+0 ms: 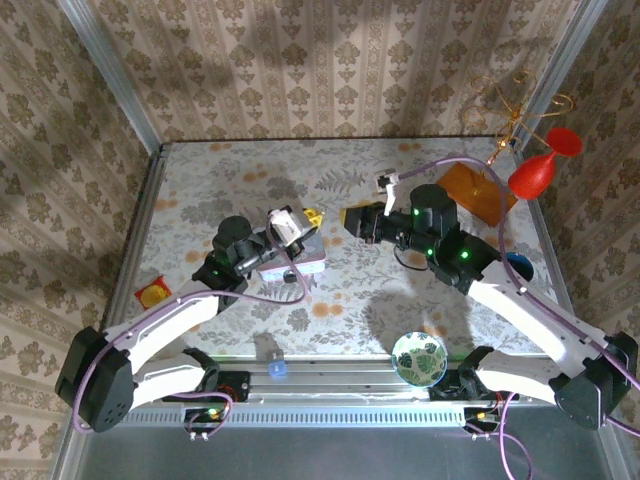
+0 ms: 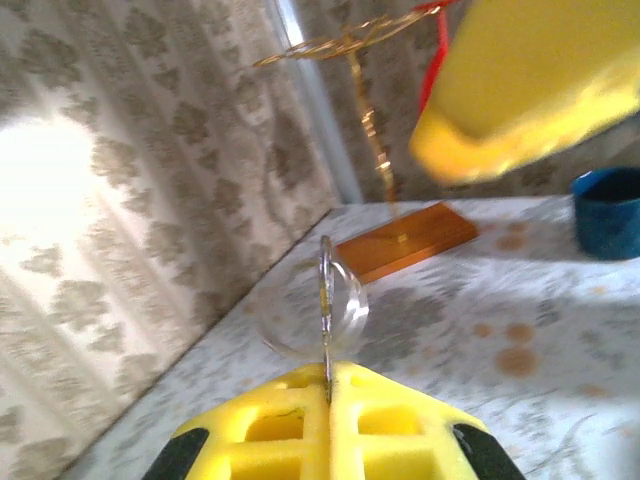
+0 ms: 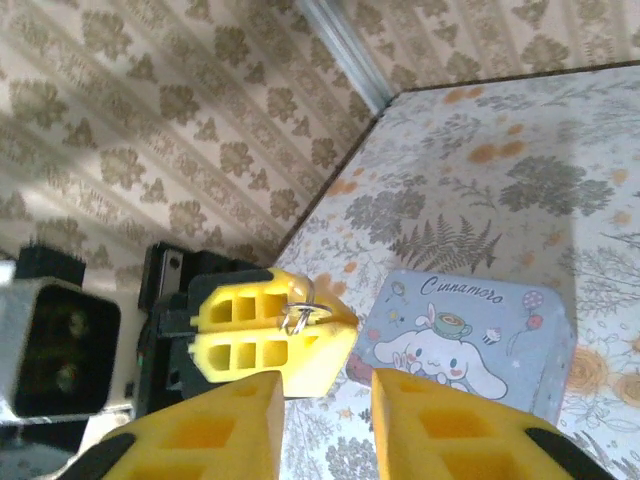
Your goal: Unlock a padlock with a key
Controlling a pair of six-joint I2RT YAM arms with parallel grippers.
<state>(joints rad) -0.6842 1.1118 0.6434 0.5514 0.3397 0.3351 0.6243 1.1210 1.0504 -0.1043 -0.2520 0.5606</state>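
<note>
Seeing the key (image 2: 326,300) pinched edge-on between the clamped yellow pads of the left gripper (image 2: 328,375), low centre of the left wrist view, ring sticking up. Seeing the right gripper (image 3: 325,420) at the bottom edge of its own view: fingers parted by a narrow gap, holding nothing, aimed at the left tip just above. In the top view, tips near each other mid-frame, just above the tin box (image 1: 296,262).

Likely failure modes:
- Grabbing the ring rather than the blade — would probably let the key swivel.
- Bumping pad against pad — could knock the sliver loose onto the busy floral table.
</note>
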